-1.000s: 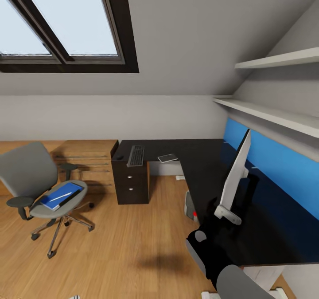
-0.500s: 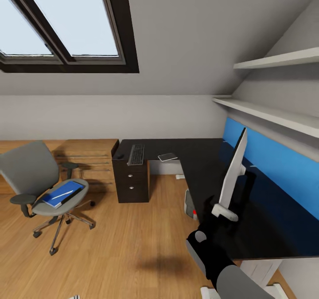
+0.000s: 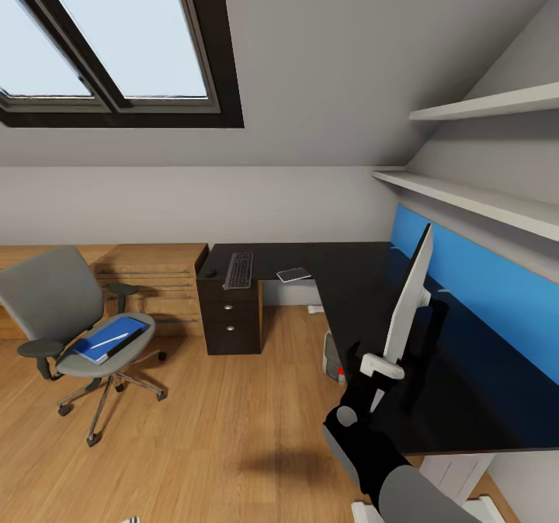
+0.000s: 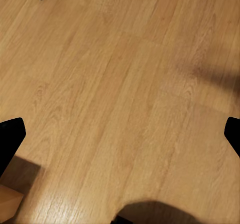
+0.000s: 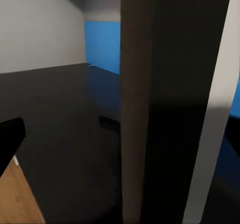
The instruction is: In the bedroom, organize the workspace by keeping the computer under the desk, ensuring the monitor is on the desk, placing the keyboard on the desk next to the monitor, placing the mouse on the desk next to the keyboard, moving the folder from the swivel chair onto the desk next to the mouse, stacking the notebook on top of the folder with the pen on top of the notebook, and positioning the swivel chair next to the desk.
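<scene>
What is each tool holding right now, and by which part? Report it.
The right tool is open around the monitor's near edge, holding nothing; the monitor stands on the desk. The left tool is open over bare floor, holding nothing.

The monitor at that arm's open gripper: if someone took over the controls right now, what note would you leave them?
Right gripper: open around the near edge of the monitor, holding nothing; the monitor stands on the desk, edge-on to the head camera.
Left gripper: open, empty, over bare floor.
On the desk: monitor, keyboard, mouse, notebook.
Computer: under the desk.
On the swivel chair, away from the desk: folder with the pen on it.
Left: bring keyboard and mouse beside the monitor, move the folder, stack notebook and pen, roll the chair in.
</scene>
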Robot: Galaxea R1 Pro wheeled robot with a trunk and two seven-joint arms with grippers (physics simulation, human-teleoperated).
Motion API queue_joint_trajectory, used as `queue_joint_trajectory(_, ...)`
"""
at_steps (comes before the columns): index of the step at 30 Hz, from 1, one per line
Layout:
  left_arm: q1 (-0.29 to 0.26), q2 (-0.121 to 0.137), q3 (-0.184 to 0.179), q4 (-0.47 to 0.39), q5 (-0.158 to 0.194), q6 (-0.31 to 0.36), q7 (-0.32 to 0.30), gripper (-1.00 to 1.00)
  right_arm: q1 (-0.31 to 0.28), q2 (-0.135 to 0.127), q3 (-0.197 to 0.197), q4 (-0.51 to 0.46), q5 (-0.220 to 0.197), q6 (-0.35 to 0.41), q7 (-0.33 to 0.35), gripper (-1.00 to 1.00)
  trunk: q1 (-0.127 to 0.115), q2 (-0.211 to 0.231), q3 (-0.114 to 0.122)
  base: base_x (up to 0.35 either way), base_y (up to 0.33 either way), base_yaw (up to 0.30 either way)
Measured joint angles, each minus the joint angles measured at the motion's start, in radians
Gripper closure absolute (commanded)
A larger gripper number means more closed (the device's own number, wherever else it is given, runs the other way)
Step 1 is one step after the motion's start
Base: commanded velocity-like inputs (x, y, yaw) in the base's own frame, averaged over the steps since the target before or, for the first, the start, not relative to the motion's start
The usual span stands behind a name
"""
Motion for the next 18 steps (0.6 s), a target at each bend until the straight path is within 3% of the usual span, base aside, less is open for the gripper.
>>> queue_joint_trajectory(7, 0.000, 0.000, 0.000, 0.000, 0.000, 0.000, 0.000, -1.00, 0.000, -0.001, 0.004, 0.000, 0.000, 0.008, 0.003, -1.00, 0.000, 0.000, 0.000, -0.054, 0.000, 0.000)
queue_joint_trajectory(18, 0.000, 0.000, 0.000, 0.000, 0.000, 0.001, 0.000, -1.00, 0.000, -0.001, 0.005, 0.000, 0.000, 0.009, 0.004, -1.00, 0.001, 0.000, 0.000, -0.319, 0.000, 0.000)
